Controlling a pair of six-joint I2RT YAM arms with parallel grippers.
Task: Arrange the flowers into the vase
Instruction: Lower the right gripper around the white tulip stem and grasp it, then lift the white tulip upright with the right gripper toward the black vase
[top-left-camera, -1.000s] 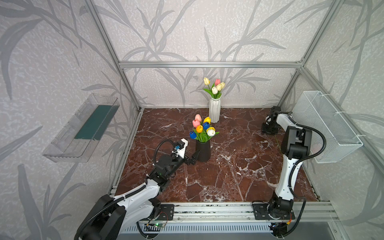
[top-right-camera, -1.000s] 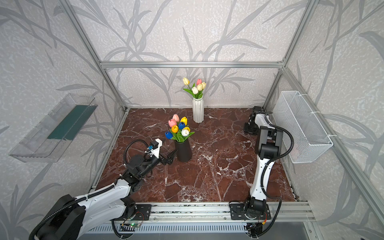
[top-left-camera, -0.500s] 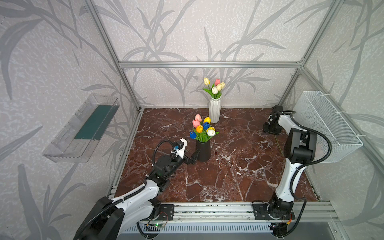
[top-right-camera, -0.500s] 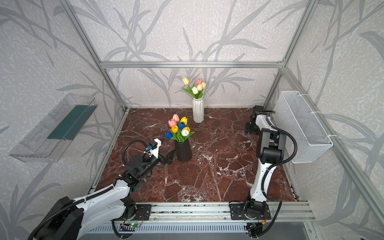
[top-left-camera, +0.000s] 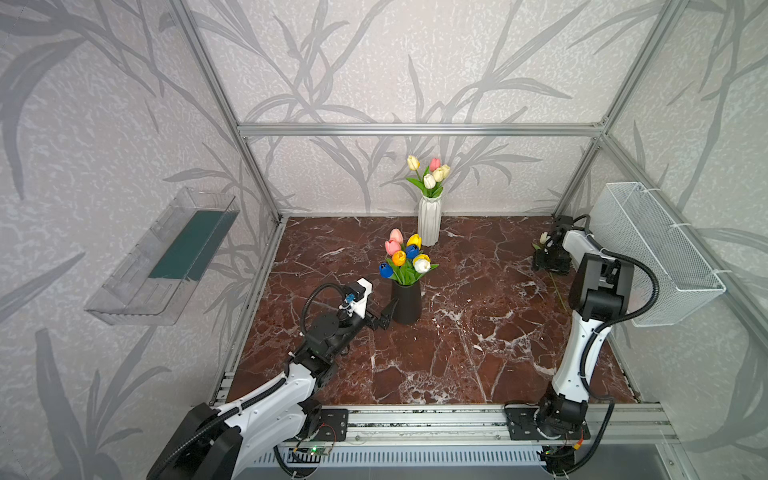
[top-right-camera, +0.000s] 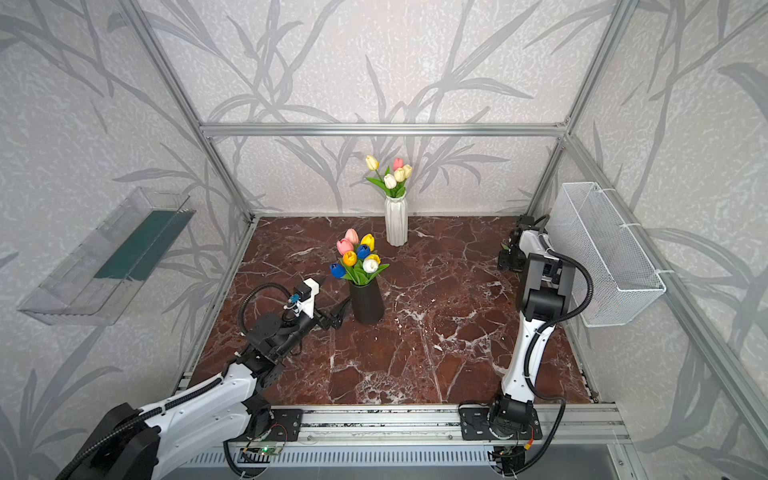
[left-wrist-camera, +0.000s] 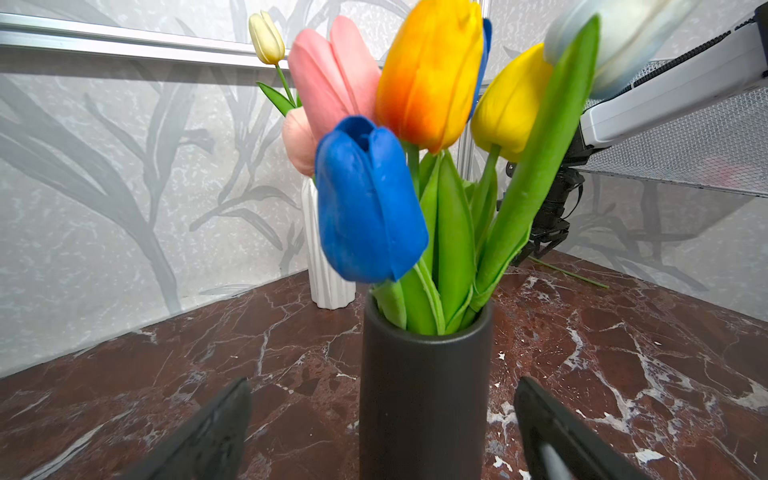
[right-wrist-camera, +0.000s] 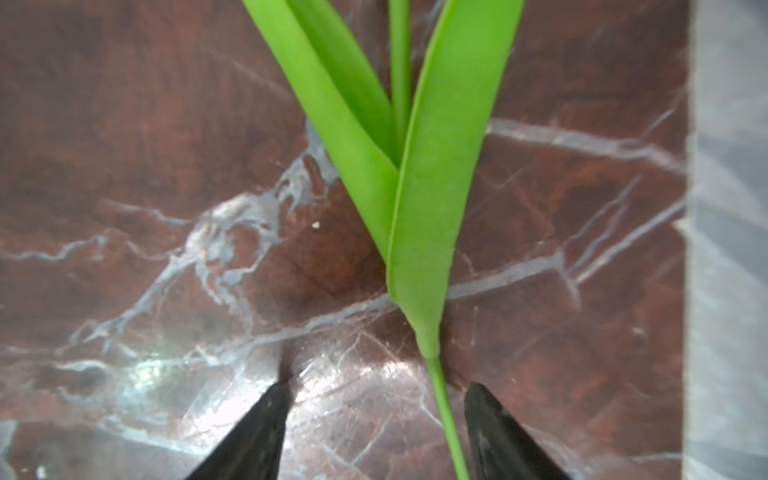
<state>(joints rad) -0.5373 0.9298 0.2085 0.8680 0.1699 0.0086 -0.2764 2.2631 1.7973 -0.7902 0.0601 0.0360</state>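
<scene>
Most of the job looked done! A bright bunch of tulips (top-left-camera: 405, 257) stood in the black vase (top-left-camera: 406, 303) mid-tabletop, with a smaller bunch (top-left-camera: 430, 176) in the white vase (top-left-camera: 429, 222) at the back edge. One loose tulip (right-wrist-camera: 419, 232) lay flat on the marble tabletop (top-left-camera: 478, 353) near the back right corner, and it looked like the only flower left. The right gripper (right-wrist-camera: 378, 386) hung low over it, jaws parted either side of the bare stem, nothing pinched. The left gripper (top-left-camera: 386, 316) gaped wide, its fingers flanking the black vase with clear gaps, holding nothing.
</scene>
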